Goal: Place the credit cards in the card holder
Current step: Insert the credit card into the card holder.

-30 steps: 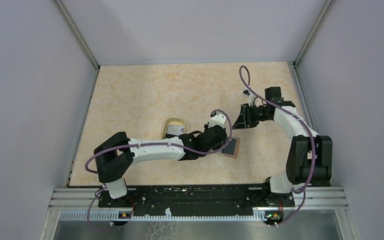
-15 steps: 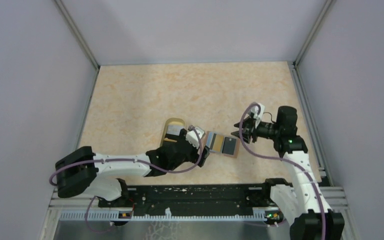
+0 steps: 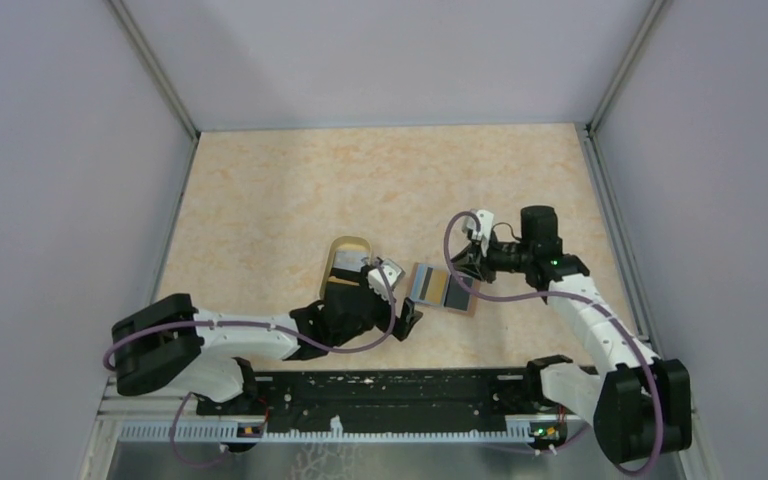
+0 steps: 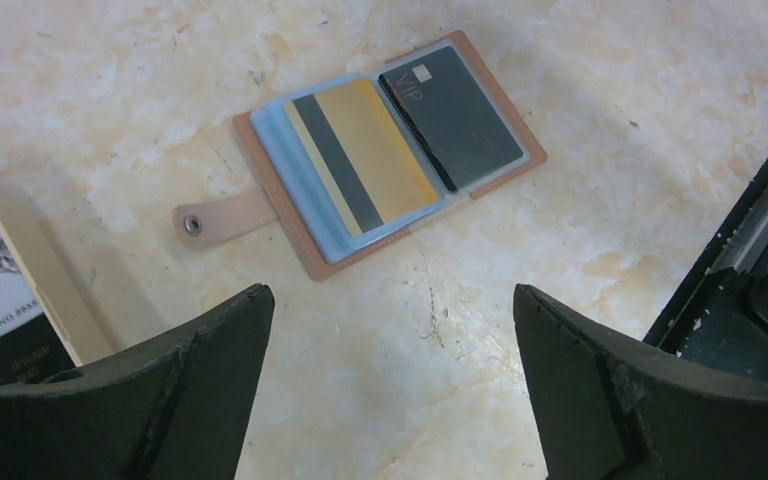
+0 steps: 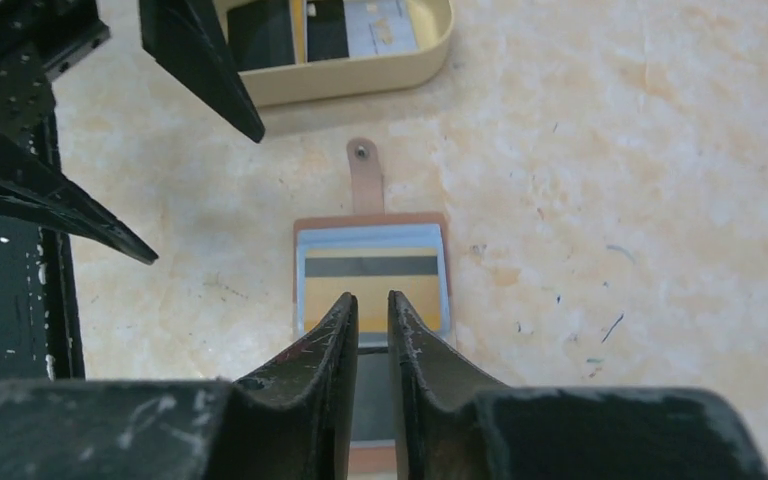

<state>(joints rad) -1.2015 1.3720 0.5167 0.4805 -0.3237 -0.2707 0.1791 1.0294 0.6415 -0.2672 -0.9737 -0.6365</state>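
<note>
The card holder (image 3: pixel 443 288) lies open and flat on the table, light blue inside, its tab (image 4: pixel 222 215) pointing toward the dish. A yellow card with a black stripe (image 4: pixel 360 155) sits in its left page and a black card (image 4: pixel 452 118) in its right page. My left gripper (image 4: pixel 390 292) stands wide open and empty just short of the holder (image 4: pixel 305 250). My right gripper (image 5: pixel 371 297) hovers over the holder's black-card page. Its jaws are a narrow gap apart with nothing between them. More credit cards (image 5: pixel 260 30) lie in the tan dish.
The oval tan-rimmed dish (image 3: pixel 345 262) sits just left of the holder, close by my left gripper (image 3: pixel 400 297). The black base rail (image 3: pixel 390 385) runs along the near edge. Grey walls enclose the table on three sides.
The left gripper opened wide and drew back from the holder, which now lies open. The right gripper moved left and slightly up over the holder, and its jaws narrowed.
</note>
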